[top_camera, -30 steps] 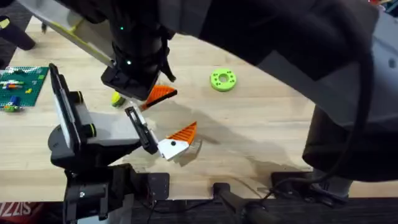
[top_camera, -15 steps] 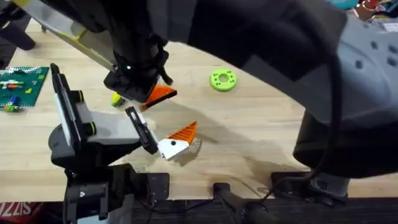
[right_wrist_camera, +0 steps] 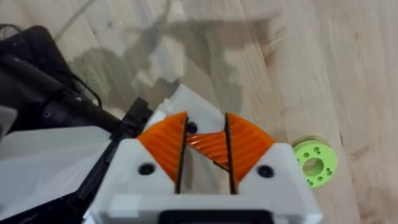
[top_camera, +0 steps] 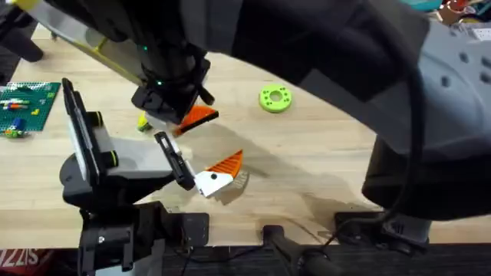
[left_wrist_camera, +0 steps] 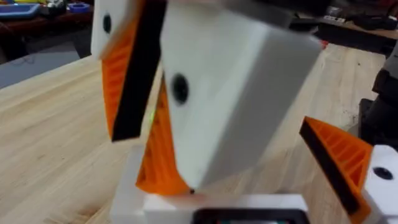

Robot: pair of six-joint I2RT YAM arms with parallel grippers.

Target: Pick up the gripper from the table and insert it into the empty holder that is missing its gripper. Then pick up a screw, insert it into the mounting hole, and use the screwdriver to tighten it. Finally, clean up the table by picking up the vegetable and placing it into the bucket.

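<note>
The right arm [top_camera: 322, 84] reaches across the wooden table [top_camera: 322, 161] from the lower right, large and dark under the overhead camera, with the right gripper [right_wrist_camera: 206, 163] hanging above the left gripper [top_camera: 211, 175]. The right gripper's 2 orange ribbed pads [right_wrist_camera: 166, 146] are drawn close together and hold nothing between them. Just beneath it sits the left gripper, low over the table, with 1 orange tip [left_wrist_camera: 339, 155] fitted on 1 side and the holder [right_wrist_camera: 186, 102], a white angular block, right under the pads; the left gripper is open. A green ring-shaped disc [top_camera: 275, 98] lies on the table to the right of the right gripper, apart from it. The vegetable [top_camera: 143, 121], small and yellow, peeks out beside the right gripper on its left.
</note>
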